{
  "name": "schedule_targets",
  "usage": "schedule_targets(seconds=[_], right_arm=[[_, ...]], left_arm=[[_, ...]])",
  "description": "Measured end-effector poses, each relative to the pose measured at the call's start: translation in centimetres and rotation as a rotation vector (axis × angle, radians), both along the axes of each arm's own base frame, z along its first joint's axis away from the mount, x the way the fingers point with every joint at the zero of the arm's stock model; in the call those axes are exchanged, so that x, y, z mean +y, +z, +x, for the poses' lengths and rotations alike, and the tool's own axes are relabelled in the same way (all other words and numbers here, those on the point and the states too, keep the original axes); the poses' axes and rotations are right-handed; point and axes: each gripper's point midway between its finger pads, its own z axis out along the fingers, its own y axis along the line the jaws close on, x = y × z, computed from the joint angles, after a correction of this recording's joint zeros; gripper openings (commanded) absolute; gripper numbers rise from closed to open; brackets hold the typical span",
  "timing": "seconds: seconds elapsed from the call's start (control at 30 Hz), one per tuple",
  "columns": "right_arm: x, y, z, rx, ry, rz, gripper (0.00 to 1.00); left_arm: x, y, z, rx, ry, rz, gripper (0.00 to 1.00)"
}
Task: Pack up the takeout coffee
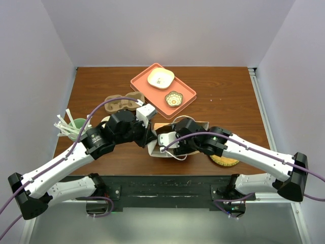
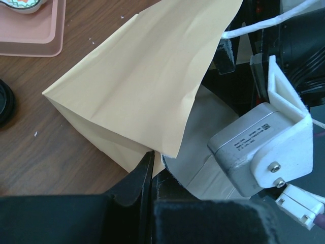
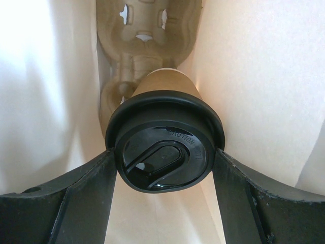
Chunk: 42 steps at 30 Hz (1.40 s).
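The right gripper (image 3: 163, 155) stands wide, its 2 black fingers (image 3: 81, 193) clamped on the takeout coffee (image 3: 163, 114). 1 finger presses each side of the black lid's rim, and the lid with its sip tab faces the wrist camera. The cup's brown paper wall runs away from the lens, deep between the pale inner walls of the paper bag (image 2: 142, 86), so the coffee is inside the bag and in the gripper's hold. Beyond the cup, a moulded pulp cup carrier (image 3: 142, 46) shows between those walls; whether the cup's base sits in it cannot be told. The left gripper (image 2: 151, 163) has its jaws pressed fully together at the edge of the bag's mouth, with a thin lip of tan paper pinched between the tips. In the left wrist view the bag stands on the wooden table (image 2: 51, 152) with its creased side towards the camera, and the right arm's wrist hardware sits at its open end. A salmon tray (image 2: 30, 38) sits apart from the bag at the top corner.
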Motion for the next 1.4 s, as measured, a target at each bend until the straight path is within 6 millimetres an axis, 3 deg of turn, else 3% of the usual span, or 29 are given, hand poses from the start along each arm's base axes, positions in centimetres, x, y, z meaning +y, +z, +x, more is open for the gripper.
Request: schedule_targets(seconds=[0.5, 0.97, 1.4], right_arm=[[-1.1, -0.4, 0.4, -0.042, -0.013, -0.037, 0.22], [-0.4, -2.4, 0.9, -0.024, -0.012, -0.081, 0.21], [0.2, -2.8, 1.9, -0.039, -0.034, -0.058, 0.21]], left_arm=[[0.3, 0.2, 0.6, -0.066, -0.017, 0.028, 0.0], [0.6, 1.1, 1.0, -0.118, -0.006, 0.022, 0.0], [0.5, 1.2, 1.0, -0.119, -0.011, 0.014, 0.0]])
